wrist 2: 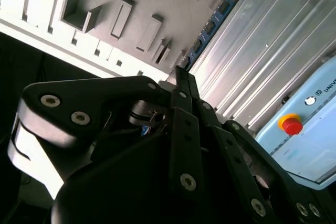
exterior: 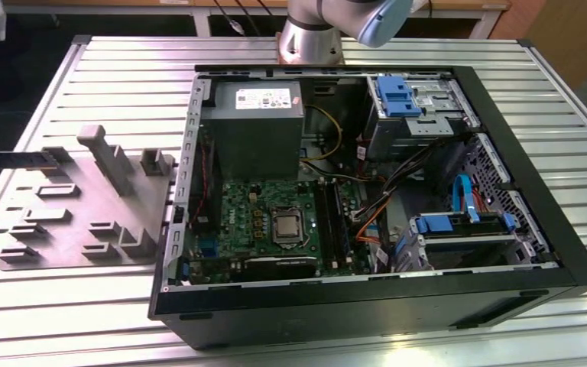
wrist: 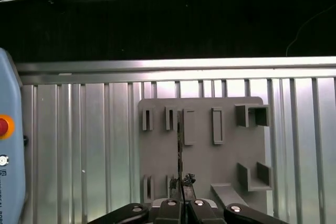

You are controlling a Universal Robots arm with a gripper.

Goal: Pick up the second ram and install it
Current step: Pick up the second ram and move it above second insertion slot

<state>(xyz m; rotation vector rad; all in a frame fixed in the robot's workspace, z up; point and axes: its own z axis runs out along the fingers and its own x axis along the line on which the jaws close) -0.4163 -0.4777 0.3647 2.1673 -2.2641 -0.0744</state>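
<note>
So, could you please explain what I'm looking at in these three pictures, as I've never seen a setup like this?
This is a robot arm working on an open computer, which lies on a ribbed metal table. The exterior view comes from a camera off the arm. The two wrist views come from cameras riding on the arm, looking past its claw. Beside the computer lies a grey holder tray. In both wrist views the claw is closed on a thin memory stick, with the tray behind it.

second ram (wrist: pixel 179 145) is clamped edge-on in gripper (wrist: pixel 182 196) | grey holder tray (wrist: pixel 231 156) is seen behind | ribbed metal table (wrist: pixel 79 145) is underneath
</note>
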